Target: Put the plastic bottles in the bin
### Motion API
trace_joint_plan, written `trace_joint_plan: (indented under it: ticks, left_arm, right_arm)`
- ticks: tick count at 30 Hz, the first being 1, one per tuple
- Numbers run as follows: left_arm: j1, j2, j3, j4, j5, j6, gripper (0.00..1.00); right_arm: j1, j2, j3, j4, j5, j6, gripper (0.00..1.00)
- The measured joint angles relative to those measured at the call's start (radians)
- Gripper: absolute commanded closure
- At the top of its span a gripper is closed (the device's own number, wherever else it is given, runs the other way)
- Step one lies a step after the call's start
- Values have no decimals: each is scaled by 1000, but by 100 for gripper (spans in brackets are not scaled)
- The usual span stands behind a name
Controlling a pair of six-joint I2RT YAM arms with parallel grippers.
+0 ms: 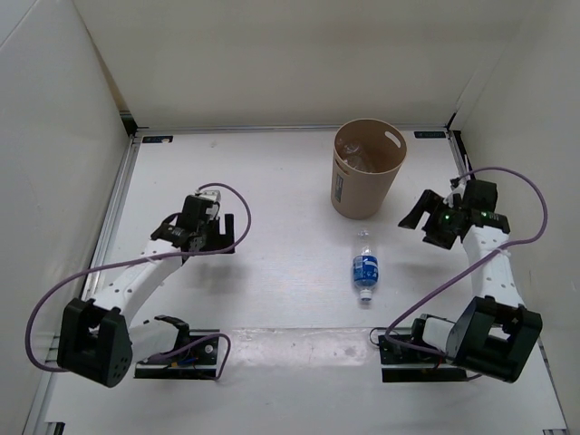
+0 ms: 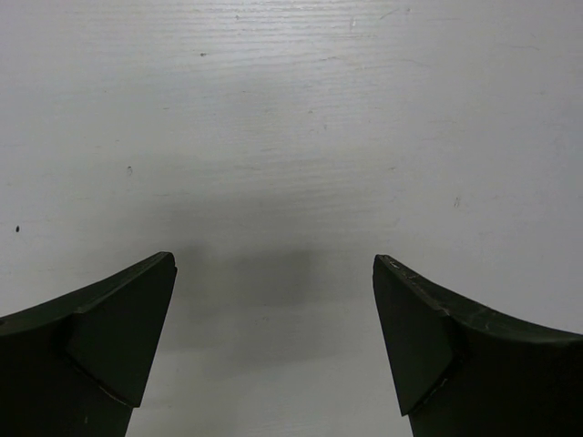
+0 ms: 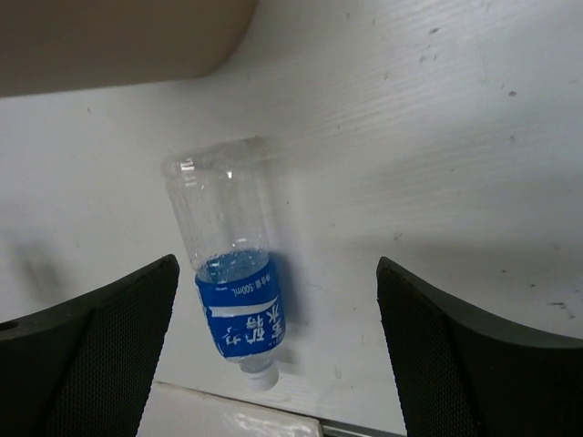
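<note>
A clear blue-labelled bottle (image 1: 364, 266) lies flat on the white table, cap toward the near edge, just in front of the tan bin (image 1: 365, 169). Clear bottles show inside the bin. My right gripper (image 1: 422, 220) is open and empty, raised to the right of the bin and up-right of the bottle. In the right wrist view the bottle (image 3: 232, 264) lies left of centre between the open fingers (image 3: 109, 337), with the bin's wall (image 3: 118, 41) at the top left. My left gripper (image 1: 174, 231) is open and empty over bare table (image 2: 291, 137) at the left. The orange bottle is out of view.
White walls enclose the table on the left, back and right. Purple cables loop from both arms. A glossy strip (image 1: 299, 340) runs across the table near the arm bases.
</note>
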Motion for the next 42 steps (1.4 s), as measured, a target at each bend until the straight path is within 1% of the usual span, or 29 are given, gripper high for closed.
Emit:
trace_joint_plan:
  ticks: [4, 12, 17, 22, 27, 30, 32, 33, 35, 38, 42]
  left_arm:
    - [0, -59, -23, -30, 23, 14, 0]
    - [0, -164, -31, -106, 33, 43, 0]
    - [0, -205, -31, -143, 34, 48, 0]
    - [0, -250, -31, -161, 34, 48, 0]
    - [0, -253, -31, -170, 33, 47, 0]
    - [0, -253, -31, -177, 32, 43, 0]
    - [0, -253, -31, -180, 30, 39, 0]
    - [0, -254, -31, -182, 29, 37, 0]
    - [0, -257, -31, -183, 26, 34, 0]
    - [0, -266, -31, -184, 22, 28, 0]
    - [0, -278, -31, -185, 19, 21, 0]
  right_arm:
    - [16, -35, -61, 0, -36, 19, 10]
    - [109, -69, -177, 56, -107, 53, 10]
    - [181, -69, -253, 99, -114, 76, 10]
    - [260, -58, -267, 146, -114, 96, 10]
    - [297, -28, -277, 182, -106, 105, 10]
    - [335, -10, -277, 189, -86, 112, 11]
    - [370, -2, -277, 190, -71, 116, 15]
    - [385, 2, -276, 188, -59, 119, 15]
    - [414, 14, -272, 187, -39, 124, 20]
    - [454, 46, -251, 175, 2, 129, 24]
    - [521, 87, -202, 155, 70, 136, 28]
